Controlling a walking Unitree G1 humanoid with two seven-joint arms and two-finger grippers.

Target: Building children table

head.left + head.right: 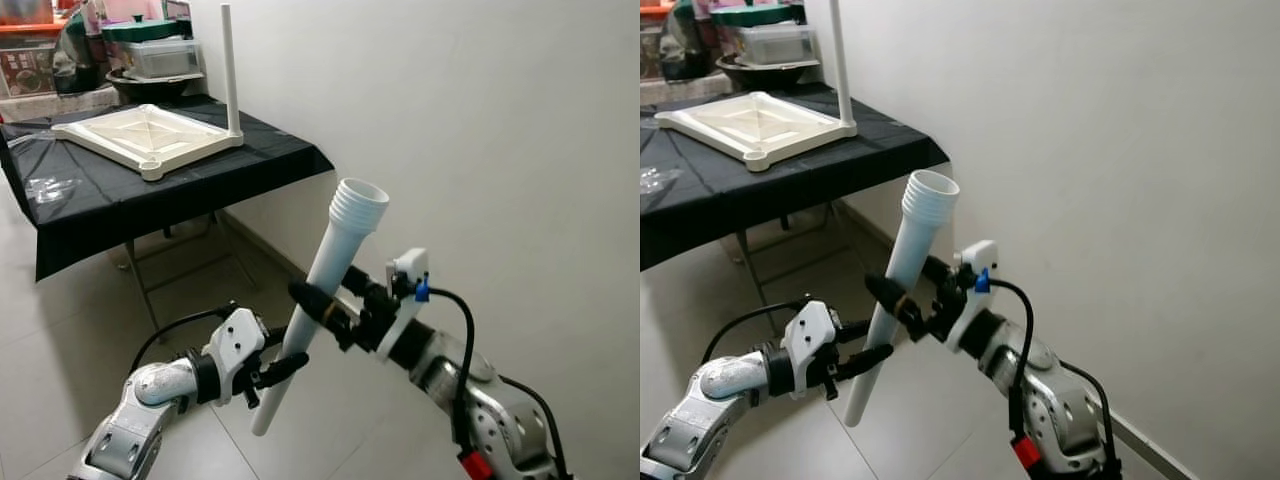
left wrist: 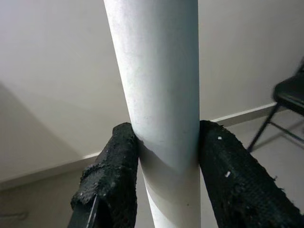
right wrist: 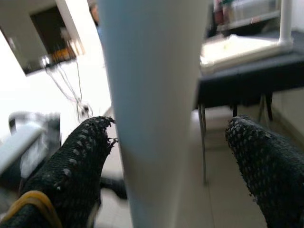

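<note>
Evidently a table leg [image 1: 322,290] is being carried in mid-air, well short of the tabletop [image 1: 150,135].
Hollow, stiff, smooth plastic, likely light and slippery: left gripper [image 1: 268,375] is clamping it low, right gripper [image 1: 325,305] fingers are standing apart around mid-shaft.

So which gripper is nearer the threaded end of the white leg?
Right. The right gripper straddles the white leg mid-shaft; the left gripper clamps it lower down.
</note>
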